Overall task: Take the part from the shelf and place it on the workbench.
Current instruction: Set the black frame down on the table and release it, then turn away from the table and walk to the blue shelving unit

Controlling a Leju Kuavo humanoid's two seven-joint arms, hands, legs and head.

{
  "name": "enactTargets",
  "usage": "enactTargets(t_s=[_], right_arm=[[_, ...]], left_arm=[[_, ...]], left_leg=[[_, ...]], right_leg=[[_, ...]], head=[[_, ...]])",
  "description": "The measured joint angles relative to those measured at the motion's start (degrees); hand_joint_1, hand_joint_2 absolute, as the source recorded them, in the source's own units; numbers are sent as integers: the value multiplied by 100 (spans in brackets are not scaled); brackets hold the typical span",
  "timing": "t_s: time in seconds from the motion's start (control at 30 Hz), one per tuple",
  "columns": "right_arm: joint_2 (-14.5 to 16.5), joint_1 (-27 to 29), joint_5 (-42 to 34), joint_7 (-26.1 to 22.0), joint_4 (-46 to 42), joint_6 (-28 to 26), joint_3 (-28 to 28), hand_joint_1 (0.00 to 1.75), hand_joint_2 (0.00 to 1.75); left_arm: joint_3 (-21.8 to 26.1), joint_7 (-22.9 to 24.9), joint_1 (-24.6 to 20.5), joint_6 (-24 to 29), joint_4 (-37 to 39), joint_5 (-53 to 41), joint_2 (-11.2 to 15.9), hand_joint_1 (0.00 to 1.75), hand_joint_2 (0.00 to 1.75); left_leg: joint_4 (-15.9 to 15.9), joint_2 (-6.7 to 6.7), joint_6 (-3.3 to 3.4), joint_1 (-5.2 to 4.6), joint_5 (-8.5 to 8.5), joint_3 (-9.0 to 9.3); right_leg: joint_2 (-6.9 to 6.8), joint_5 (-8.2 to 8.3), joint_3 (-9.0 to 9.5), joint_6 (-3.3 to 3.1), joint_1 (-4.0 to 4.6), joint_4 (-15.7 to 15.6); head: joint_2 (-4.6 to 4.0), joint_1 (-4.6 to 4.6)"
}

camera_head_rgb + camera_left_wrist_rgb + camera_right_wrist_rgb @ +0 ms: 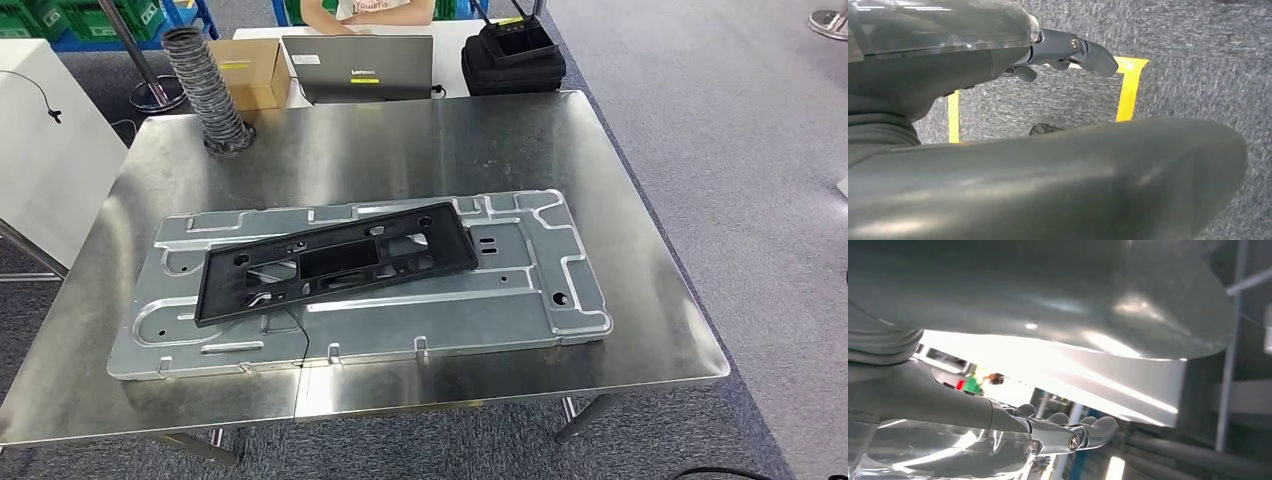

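- Left hand (1068,52): fingers loose and apart, holding nothing, above grey carpet and a yellow floor line (1128,90).
- Right hand (1068,432): fingers gently curled, apart, nothing between them.
- Black part (335,262): well away from both hands, lying skewed on the silver plate (520,310) atop the workbench (640,350).
- Risk: the raised end could slide if nudged.
- Hidden: shelf; wrist views largely blocked by the robot's own covers.
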Motion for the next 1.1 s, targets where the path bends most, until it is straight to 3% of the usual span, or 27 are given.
enactTargets(t_s=[0.07,0.1,0.13,0.17,0.23,0.3,0.4,0.43,0.47,0.5,0.57,0.6,0.63,0.67,0.7,0.77,0.83,0.93,0.97,1.0,1.1], right_arm=[[33,109,-30,-1,214,0,-100,0,0],[49,157,-56,-1,342,0,-149,0,0],[63,199,-96,-1,475,3,-195,0,0],[76,231,-153,-1,624,10,-240,0,0],[99,286,-295,0,990,48,-341,0,0],[122,332,-386,1,1347,91,-437,0,0],[146,371,-414,-1,1703,111,-528,0,0],[154,385,-419,-2,1789,111,-555,0,0],[159,398,-422,-2,1860,111,-582,0,0],[163,406,-419,6,1917,119,-607,0,0],[169,390,-303,182,2102,230,-660,0,0],[172,359,-196,339,2300,338,-717,0,0],[175,319,-90,495,2544,443,-794,0,0],[183,281,-10,604,2809,520,-891,0,0],[190,252,30,651,3033,562,-982,0,0],[198,191,41,586,3337,571,-1110,0,0],[179,107,91,329,3684,575,-1223,0,0],[147,-52,380,56,4382,528,-1500,0,0],[130,-137,454,44,4680,449,-1604,0,0],[102,-216,500,40,5010,358,-1693,0,0],[14,-345,612,27,6023,133,-1828,0,0]], left_arm=[[20,3,-1,-5,-1,-3,-4,0,0],[28,5,0,-10,-2,-3,-4,0,0],[36,9,0,-18,-1,-3,-4,0,0],[40,11,-1,-29,-1,-3,-4,0,0],[48,16,-17,-54,-1,-2,-4,0,0],[56,19,-34,-73,-2,3,-7,0,0],[82,25,-30,-79,-2,11,-11,0,0],[92,25,-34,-78,-2,13,-13,0,0],[99,26,-39,-78,-3,14,-15,0,0],[105,26,-43,-78,-3,14,-17,0,0],[119,20,-39,-78,-4,10,-20,0,0],[126,14,-32,-78,-3,5,-24,0,0],[132,8,-26,-78,-3,1,-31,0,0],[135,3,-20,-78,-2,-3,-42,0,0],[137,1,-14,-78,-2,-4,-55,0,0],[139,-3,-5,-78,-2,-5,-75,0,0],[143,-25,-3,-76,-3,-58,-92,0,0],[215,-78,-4,-72,-3,-252,-111,0,0],[252,-90,1,-69,-2,-297,-114,0,0],[283,-99,8,-66,-2,-327,-119,0,0],[328,-105,8,-63,-2,-375,-137,0,0]], left_leg=[[757,0,-28,7,-488,-263],[1055,0,-36,9,-637,-340],[1161,0,-36,9,-680,-318],[1021,0,-28,9,-616,-175],[156,-1,15,3,-361,393],[-521,-4,70,-31,-174,769],[-624,1,166,-79,-28,759],[-643,15,205,-77,40,725],[-664,30,247,-69,118,673],[-684,45,275,-56,202,599],[-681,67,297,-54,337,427],[-673,75,290,-54,401,340],[-660,82,284,-51,458,255],[-638,85,273,-46,513,163],[-606,84,259,-40,558,78],[-508,81,207,-34,630,-90],[-441,84,133,-31,693,-168],[-423,80,32,-9,769,-186],[-351,75,8,1,673,-222],[-179,70,-13,9,471,-285],[864,65,-67,24,-374,-544]], right_leg=[[-4,60,-92,-29,12,8],[-3,96,-150,-30,18,17],[-1,135,-209,-26,21,29],[2,173,-265,-17,22,41],[7,258,-364,12,23,63],[7,347,-418,71,24,63],[15,478,-427,182,-5,14],[23,454,-447,210,-16,28],[31,324,-493,234,-24,116],[37,76,-571,255,-29,329],[39,-565,-759,295,-48,1051],[37,-768,-810,316,-52,1416],[36,-835,-792,332,-57,1649],[35,-772,-666,343,-66,1679],[34,-643,-450,353,-76,1511],[35,-507,218,358,-87,663],[50,-566,620,292,-52,43],[56,-515,598,142,-11,-43],[47,-454,553,90,-11,-49],[36,-387,494,44,-13,-59],[6,-188,251,-18,18,-56]], head=[[0,0],[0,0],[0,0],[0,0],[0,0],[1,0],[1,-1],[1,0],[1,0],[0,1],[0,1],[0,1],[0,0],[0,0],[0,0],[1,0],[1,0],[1,1],[0,2],[0,1],[0,1]])
